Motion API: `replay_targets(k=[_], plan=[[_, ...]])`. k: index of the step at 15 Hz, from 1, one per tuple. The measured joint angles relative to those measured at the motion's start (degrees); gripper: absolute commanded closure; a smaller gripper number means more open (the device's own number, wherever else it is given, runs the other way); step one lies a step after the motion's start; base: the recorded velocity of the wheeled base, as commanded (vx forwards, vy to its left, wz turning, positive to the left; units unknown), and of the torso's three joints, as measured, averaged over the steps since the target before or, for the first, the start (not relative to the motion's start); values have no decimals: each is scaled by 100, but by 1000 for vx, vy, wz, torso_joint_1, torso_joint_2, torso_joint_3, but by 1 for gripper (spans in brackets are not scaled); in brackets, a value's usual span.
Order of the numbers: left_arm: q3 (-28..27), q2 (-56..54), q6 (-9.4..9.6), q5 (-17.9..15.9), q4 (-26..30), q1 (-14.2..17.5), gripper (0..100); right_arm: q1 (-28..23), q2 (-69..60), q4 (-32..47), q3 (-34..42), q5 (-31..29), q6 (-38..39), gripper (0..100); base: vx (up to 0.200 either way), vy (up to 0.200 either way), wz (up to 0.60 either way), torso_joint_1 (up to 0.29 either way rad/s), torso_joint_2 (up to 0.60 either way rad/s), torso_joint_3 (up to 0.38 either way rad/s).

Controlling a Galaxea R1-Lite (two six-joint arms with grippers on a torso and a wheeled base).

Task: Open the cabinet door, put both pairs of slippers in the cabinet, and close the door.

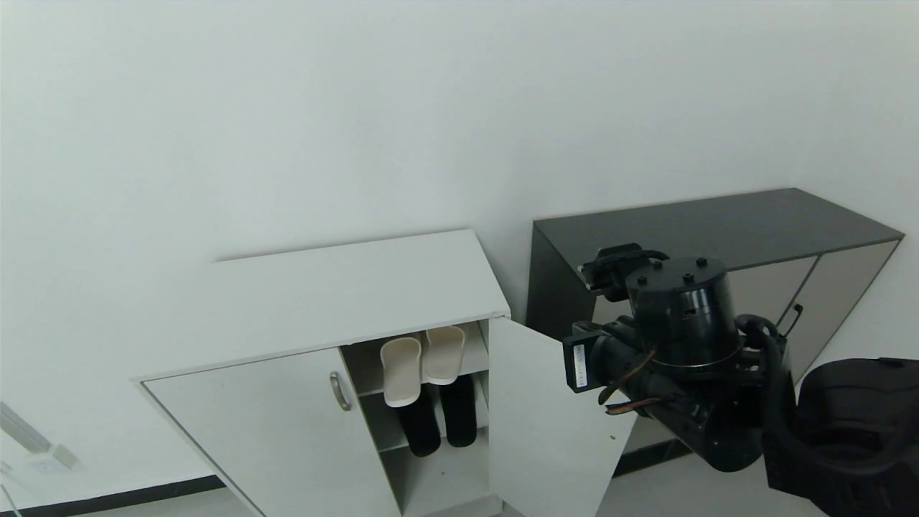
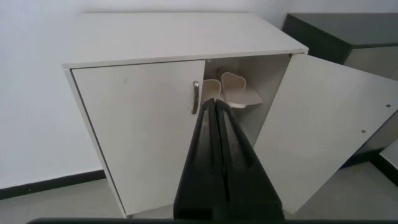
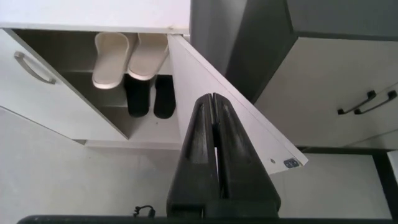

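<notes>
The white cabinet (image 1: 344, 287) stands against the wall with its right door (image 1: 553, 416) swung open and its left door (image 1: 273, 431) closed. Inside, a white pair of slippers (image 1: 422, 359) rests on the upper shelf and a black pair (image 1: 438, 420) on the shelf below. My right gripper (image 3: 212, 99) is shut with nothing in it, on the inner side of the open door (image 3: 273, 137); I cannot tell whether it touches. My left gripper (image 2: 214, 102) is shut and empty, in front of the cabinet opening near the left door's handle (image 2: 195, 97).
A dark grey sideboard (image 1: 718, 230) with handled doors stands right of the white cabinet, close behind the open door. The white wall runs behind both. Bare floor lies in front of the cabinets.
</notes>
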Motion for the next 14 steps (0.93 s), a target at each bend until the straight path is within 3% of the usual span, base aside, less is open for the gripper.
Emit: replay_targets(k=[2, 9, 14], plan=[[0, 2, -2, -1, 2, 13, 100, -37, 28, -9, 0, 0, -2, 100, 0, 0, 0, 0, 0, 0], [-4, 0, -2, -4, -7, 5, 100, -96, 98, -123, -5, 2, -20, 100, -200, 0, 0, -2, 1, 4], [0, 0, -2, -1, 0, 7, 100, -315, 207, -485, -5, -1, -180, 100, 0, 0, 0, 0, 0, 0]])
